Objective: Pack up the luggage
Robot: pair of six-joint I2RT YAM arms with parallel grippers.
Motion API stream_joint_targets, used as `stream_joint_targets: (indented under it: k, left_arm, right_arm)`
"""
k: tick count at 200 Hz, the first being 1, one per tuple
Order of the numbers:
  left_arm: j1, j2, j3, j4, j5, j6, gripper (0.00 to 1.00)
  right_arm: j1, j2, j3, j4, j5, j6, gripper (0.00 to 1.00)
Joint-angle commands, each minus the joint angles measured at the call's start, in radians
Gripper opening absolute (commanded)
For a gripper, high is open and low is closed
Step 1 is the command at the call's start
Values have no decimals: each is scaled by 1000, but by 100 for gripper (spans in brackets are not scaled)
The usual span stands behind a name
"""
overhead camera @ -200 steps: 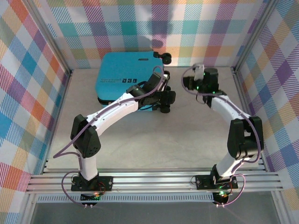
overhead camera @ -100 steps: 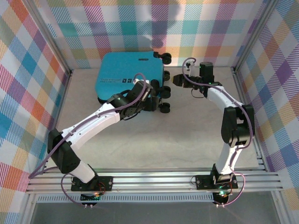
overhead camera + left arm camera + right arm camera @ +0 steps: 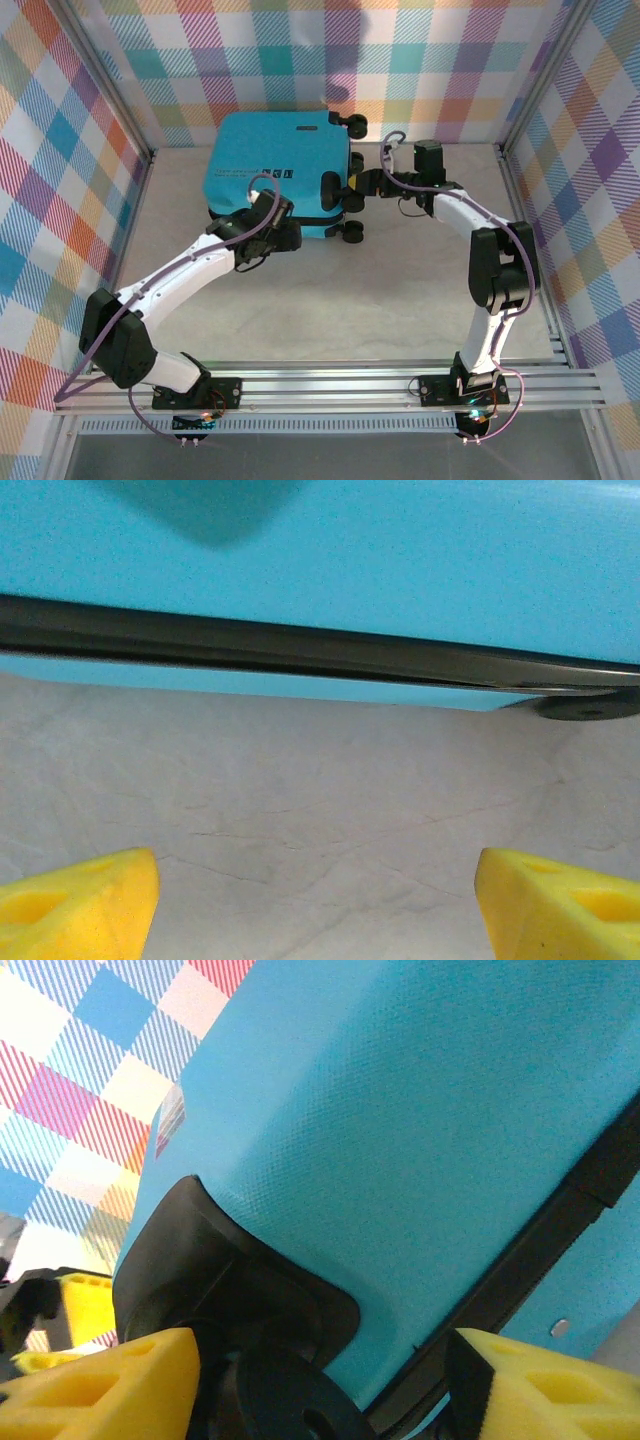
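Left gripper [image 3: 315, 885]: pads wide apart, nothing between them, well above the table [image 3: 330, 300], facing the zipper band [image 3: 300, 655] on the suitcase's near side. The luggage [image 3: 275, 165] lies flat and closed at the table's far edge, left of centre. Right gripper [image 3: 320, 1380]: pads apart, straddling a wheel [image 3: 290, 1405] at the suitcase's right end, not clamped as far as I can tell. My read: you're bracing it for zipper work. Next, hold the wheel end steady and line the left pads on the band. Count: one suitcase, two grippers.
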State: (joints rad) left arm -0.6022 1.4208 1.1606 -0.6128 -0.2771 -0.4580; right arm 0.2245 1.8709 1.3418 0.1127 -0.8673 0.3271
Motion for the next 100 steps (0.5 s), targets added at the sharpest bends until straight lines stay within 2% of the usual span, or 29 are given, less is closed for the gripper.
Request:
stream_joint_targets:
  k: [1, 63, 100]
  left_arm:
    - [27, -47, -32, 50, 47, -17, 82]
    - [35, -134, -31, 0, 21, -10, 83]
    - [35, -254, -50, -70, -4, -38, 84]
  right_arm:
    - [41, -35, -45, 3, -72, -14, 61]
    - [141, -151, -171, 7, -41, -29, 36]
    - [264, -198, -235, 42, -7, -8, 29]
